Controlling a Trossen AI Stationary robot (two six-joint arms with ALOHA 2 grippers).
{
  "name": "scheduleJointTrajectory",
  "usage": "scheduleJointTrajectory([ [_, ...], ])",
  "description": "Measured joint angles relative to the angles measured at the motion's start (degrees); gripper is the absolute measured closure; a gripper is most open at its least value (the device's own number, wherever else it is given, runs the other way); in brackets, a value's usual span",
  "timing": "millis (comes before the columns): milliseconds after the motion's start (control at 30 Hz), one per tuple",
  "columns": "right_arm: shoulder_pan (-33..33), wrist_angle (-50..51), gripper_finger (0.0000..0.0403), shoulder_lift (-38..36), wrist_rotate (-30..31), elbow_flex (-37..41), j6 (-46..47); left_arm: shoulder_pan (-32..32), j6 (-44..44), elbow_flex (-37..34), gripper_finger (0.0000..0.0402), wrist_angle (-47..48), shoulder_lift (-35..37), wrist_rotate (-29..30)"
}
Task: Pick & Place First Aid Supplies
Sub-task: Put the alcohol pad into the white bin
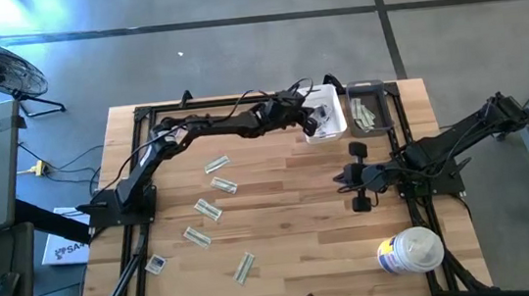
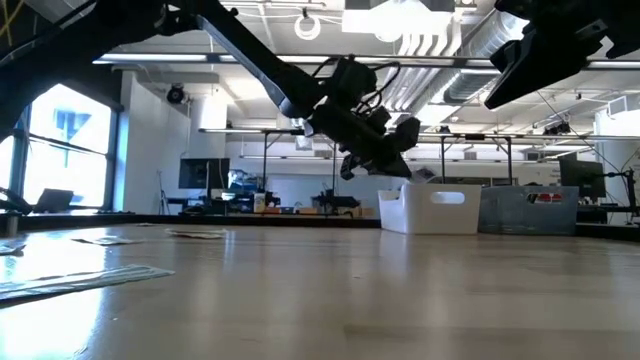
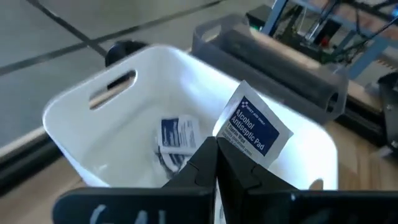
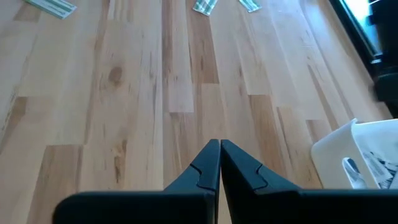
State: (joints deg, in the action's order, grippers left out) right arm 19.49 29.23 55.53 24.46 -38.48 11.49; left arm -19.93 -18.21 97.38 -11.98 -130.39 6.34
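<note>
While my left gripper (image 3: 216, 146) is pinching a square white alcohol-wipe packet (image 3: 254, 126) above the white plastic bin (image 3: 74, 130), two packets are lying inside below it; several are still waiting on the wooden bench (image 1: 292, 224) behind.

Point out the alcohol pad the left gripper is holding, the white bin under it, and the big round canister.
Alcohol pad (image 3: 255, 127): left wrist view, blue label.
White bin (image 3: 81, 118): left wrist view, handle wall.
Canister (image 1: 411, 251): high view, white lid.
</note>
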Motion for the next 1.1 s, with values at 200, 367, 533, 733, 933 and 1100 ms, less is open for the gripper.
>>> scheduleJointTrajectory([
  [200, 0.00, 0.02, 0.0396, 0.00, 0.49, 0.00, 0.06, 0.08, -0.02, -0.04, 0.0401, 1.51, -1.23, 0.50],
  [367, 0.00, 0.00, 0.0396, 0.00, 0.52, -0.02, 0.04, 0.06, -0.16, 0.00, 0.0401, 1.82, -1.87, 1.72],
  [533, 0.00, 0.02, 0.0396, 0.00, 0.62, -0.02, 0.04, 0.06, -0.57, -0.04, 0.0386, 3.61, -2.14, 1.35],
  [733, 0.00, 0.02, 0.0396, 0.00, 0.54, -0.02, 0.29, 0.05, 0.00, -0.07, 0.0339, 4.40, -2.09, 2.03],
  [933, 0.00, 0.02, 0.0396, 0.00, -0.82, -0.02, 1.50, -0.91, 0.53, -0.11, 0.0324, 7.83, 1.65, 1.93],
  [1100, 0.02, 0.60, 0.0396, 0.00, -1.23, -0.02, 2.75, -3.71, 3.17, -0.21, 0.0323, 19.21, 8.98, 2.26],
])
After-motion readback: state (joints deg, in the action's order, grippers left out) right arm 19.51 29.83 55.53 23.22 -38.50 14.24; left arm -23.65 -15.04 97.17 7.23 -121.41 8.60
